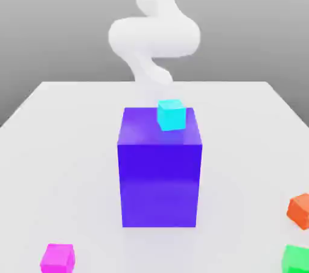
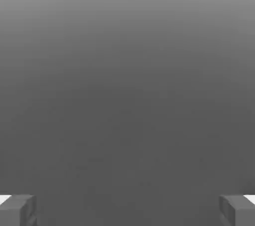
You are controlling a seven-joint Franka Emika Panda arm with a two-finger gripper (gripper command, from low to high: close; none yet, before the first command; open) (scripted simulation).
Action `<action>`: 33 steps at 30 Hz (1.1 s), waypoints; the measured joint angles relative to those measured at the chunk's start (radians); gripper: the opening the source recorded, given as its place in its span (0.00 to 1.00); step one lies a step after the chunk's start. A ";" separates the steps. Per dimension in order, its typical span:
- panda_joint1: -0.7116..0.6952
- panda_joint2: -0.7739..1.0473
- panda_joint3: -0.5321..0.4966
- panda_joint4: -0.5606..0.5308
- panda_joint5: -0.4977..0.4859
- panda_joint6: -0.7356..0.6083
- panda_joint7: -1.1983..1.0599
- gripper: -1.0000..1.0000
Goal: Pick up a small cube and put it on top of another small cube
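The small magenta-pink cube point(image 1: 58, 258) lies on the white table point(image 1: 60, 145) at the near edge, toward the exterior view's left. A cyan cube point(image 1: 171, 114) rests on top of the big blue-violet block point(image 1: 160, 175) in the middle of the table. My white arm point(image 1: 154, 37) rises behind the block, far from the magenta cube. In the hand view my gripper point(image 2: 127, 210) is open, its two grey fingertips point(image 2: 17, 210) set wide apart with nothing between them, facing a plain grey background.
An orange cube point(image 1: 300, 210) sits at the exterior view's right edge, and a green cube point(image 1: 297, 260) lies just in front of it in the near right corner. The tall blue-violet block stands between the arm and the near cubes.
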 joint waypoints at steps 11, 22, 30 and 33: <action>0.016 0.403 -0.134 -0.008 0.056 0.126 -0.155 0.50; -0.044 0.804 -0.199 -0.015 0.151 0.248 -0.335 0.50; -0.116 1.091 -0.193 -0.011 0.187 0.359 -0.432 0.50; -0.146 1.201 -0.156 0.012 0.232 0.438 -0.468 0.50</action>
